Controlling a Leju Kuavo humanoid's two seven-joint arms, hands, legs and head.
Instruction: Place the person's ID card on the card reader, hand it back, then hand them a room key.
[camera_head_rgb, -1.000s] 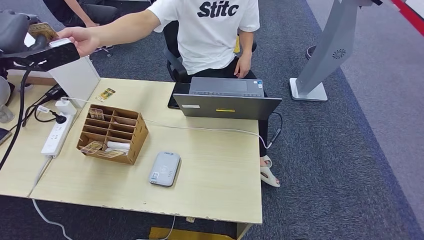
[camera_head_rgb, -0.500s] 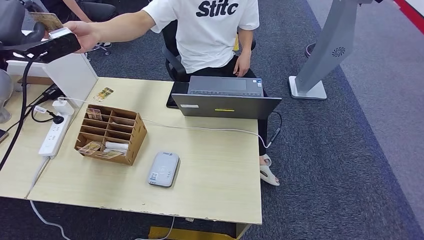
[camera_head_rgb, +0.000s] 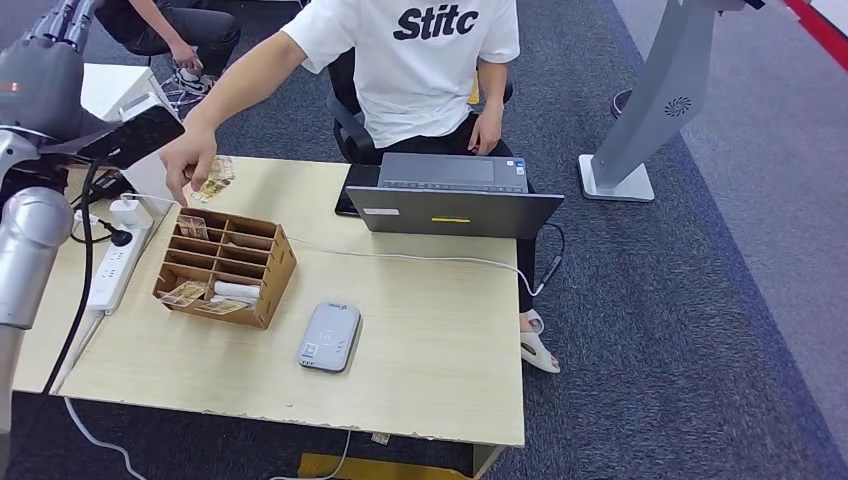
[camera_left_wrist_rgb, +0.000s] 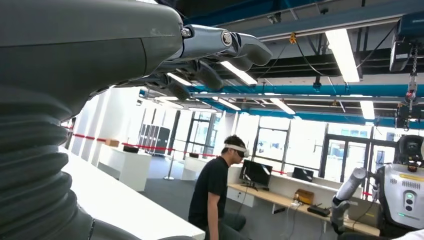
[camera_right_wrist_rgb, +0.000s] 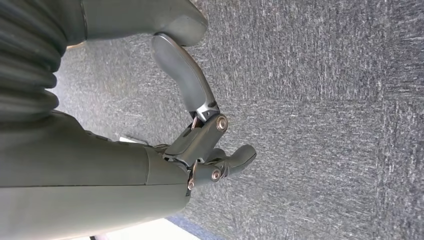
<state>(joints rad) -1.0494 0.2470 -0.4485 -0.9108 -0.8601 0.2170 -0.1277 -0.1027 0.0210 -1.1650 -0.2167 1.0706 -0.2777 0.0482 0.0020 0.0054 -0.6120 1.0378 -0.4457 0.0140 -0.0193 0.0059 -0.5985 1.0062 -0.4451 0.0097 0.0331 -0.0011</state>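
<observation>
Gone from my left hand (camera_left_wrist_rgb: 215, 55) is the card it held up a second ago. Its fingers are now stretched out, holding nothing, raised beside the desk. My right hand (camera_right_wrist_rgb: 210, 135) hangs over the carpet, loosely bent and holding nothing. The person's hand (camera_head_rgb: 190, 158) has dropped to the table's (camera_head_rgb: 440, 330) far edge, where the ID card (camera_head_rgb: 220, 170) seems to lie at its fingertips. I judge the hand-back done. Next comes a room key from the wooden organizer (camera_head_rgb: 270, 285), near the card reader (camera_head_rgb: 329, 337).

Left hand (camera_left_wrist_rgb: 200, 55) raised, empty; right hand (camera_right_wrist_rgb: 200, 140) hanging, fingers apart.
</observation>
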